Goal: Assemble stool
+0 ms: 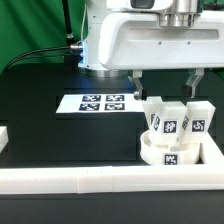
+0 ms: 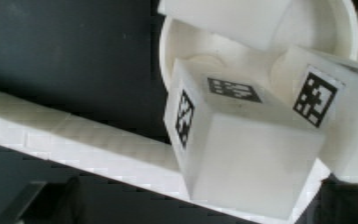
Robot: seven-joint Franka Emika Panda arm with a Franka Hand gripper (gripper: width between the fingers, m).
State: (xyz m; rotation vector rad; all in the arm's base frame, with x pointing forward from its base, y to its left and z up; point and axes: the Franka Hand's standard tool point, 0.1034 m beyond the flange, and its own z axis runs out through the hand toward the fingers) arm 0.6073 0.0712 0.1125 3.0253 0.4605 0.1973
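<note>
Exterior view: claw (image 1: 167, 88) open abv legs (image 1: 176, 118).

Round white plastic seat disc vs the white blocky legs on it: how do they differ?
The round white plastic seat disc lies flat and low on the table; the white blocky legs stand upright on top of it. The disc is wide and round; each leg is narrow and boxy. The disc shows one tag on its side wall; the legs show tags on their side faces. Both are white plastic carrying black-and-white square tags, below the gripper.
</note>
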